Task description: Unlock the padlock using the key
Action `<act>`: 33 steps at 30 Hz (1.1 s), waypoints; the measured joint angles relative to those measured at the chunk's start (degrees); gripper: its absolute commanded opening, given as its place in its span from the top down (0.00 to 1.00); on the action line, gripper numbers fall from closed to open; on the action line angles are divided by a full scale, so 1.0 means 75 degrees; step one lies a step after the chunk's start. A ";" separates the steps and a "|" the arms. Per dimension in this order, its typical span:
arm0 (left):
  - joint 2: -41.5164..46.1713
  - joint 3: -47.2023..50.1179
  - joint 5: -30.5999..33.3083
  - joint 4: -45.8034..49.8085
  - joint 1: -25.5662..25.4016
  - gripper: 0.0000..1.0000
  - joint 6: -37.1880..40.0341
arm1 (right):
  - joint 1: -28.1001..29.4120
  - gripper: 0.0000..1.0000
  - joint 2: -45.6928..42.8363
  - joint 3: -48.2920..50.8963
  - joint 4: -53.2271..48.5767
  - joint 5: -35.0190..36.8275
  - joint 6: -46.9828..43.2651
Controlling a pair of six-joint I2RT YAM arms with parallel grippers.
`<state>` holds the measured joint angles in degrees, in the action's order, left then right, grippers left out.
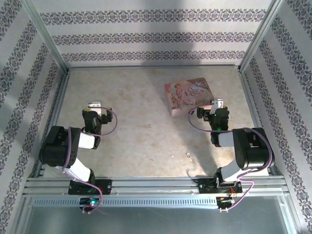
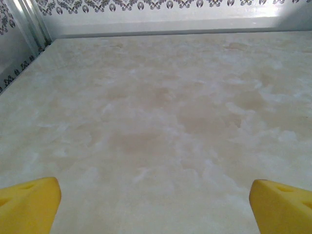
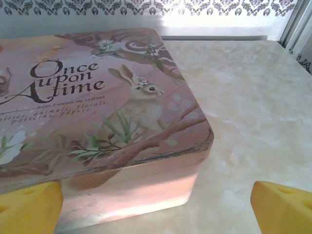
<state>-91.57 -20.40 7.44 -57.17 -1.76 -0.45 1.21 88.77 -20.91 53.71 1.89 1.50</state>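
Well apart from the right end effector (image 1: 217, 104) lies the key (image 1: 187, 154).

You have a pale beige, marbled bench (image 1: 136, 141). Toward its far right lies a pink illustrated tin (image 1: 189, 95) lettered "Once upon a time". Nearer you, well apart from it, sits a tiny pale object (image 1: 187, 154), too small to identify.

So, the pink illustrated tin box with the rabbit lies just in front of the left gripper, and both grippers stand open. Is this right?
Not quite. The pink illustrated tin box lies in front of the right gripper, not the left, as the right wrist view shows. The left gripper faces the beige marbled table. Both grippers do stand open.
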 measured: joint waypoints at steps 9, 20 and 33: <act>0.0000 0.0000 0.0000 0.0000 0.0000 0.01 0.0000 | 0.0003 0.02 -0.0003 0.0000 0.0000 0.0000 0.0000; 0.0000 0.0000 0.0079 -0.0003 0.0000 0.01 -0.0006 | 0.0003 0.02 0.0000 0.0000 0.0000 0.0000 0.0003; 0.1332 -0.0003 0.0029 0.0918 0.0000 0.01 -0.0003 | -0.0198 0.02 -0.1451 0.0070 -0.0766 0.0096 0.0187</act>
<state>-81.58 -20.43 7.66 -50.28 -1.76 -0.47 -0.27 77.89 -20.38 47.97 2.61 2.90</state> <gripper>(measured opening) 0.994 0.984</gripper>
